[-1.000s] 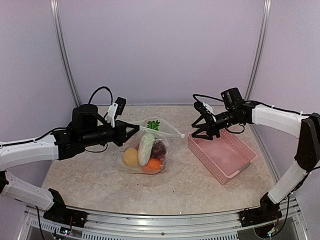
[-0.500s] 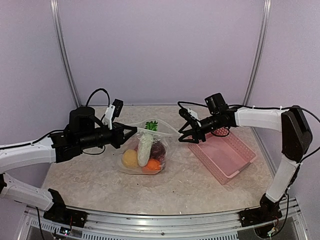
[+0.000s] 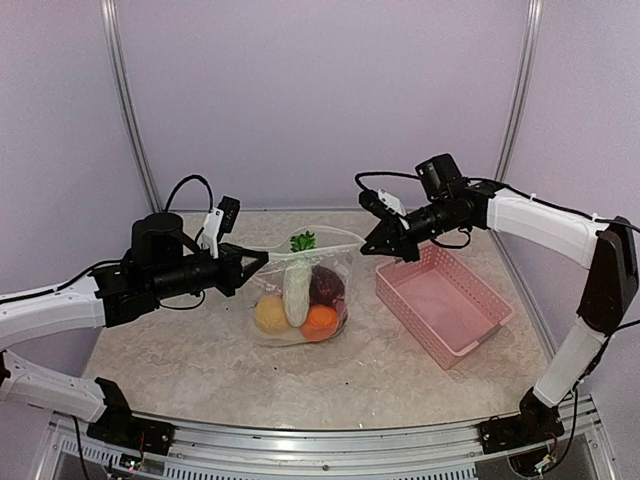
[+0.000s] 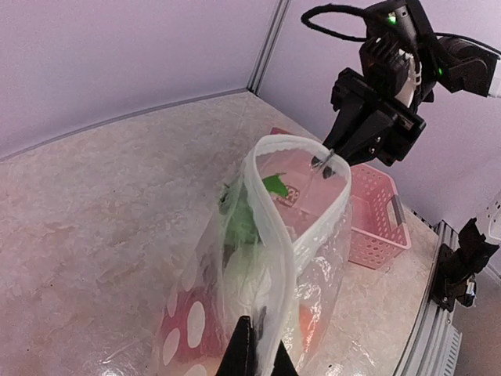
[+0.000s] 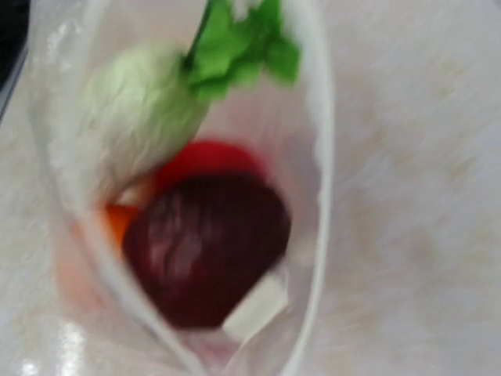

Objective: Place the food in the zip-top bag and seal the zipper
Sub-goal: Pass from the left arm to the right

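The clear dotted zip-top bag [image 3: 338,266] hangs stretched between both grippers above the table. The food lies inside it: a yellow ball [image 3: 270,313], a white oblong vegetable [image 3: 296,291] with a green leaf [image 3: 303,241], a dark purple ball [image 3: 326,285] and an orange piece [image 3: 320,321]. My left gripper [image 3: 262,258] is shut on the left end of the mouth, pinching the whitish zipper [image 4: 275,235]. My right gripper [image 3: 369,249] is shut on the right end of the mouth. The mouth gapes. The right wrist view looks down into it at the purple ball [image 5: 203,243]; its own fingers do not show.
The pink slatted basket [image 3: 470,345] stands on the table to the right of the bag, under the right arm. The booth's walls close off the back and both sides.
My right gripper moved left from over the basket to the bag's right mouth end and shut on it. The bag now hangs more upright, and the food has shifted inside it.
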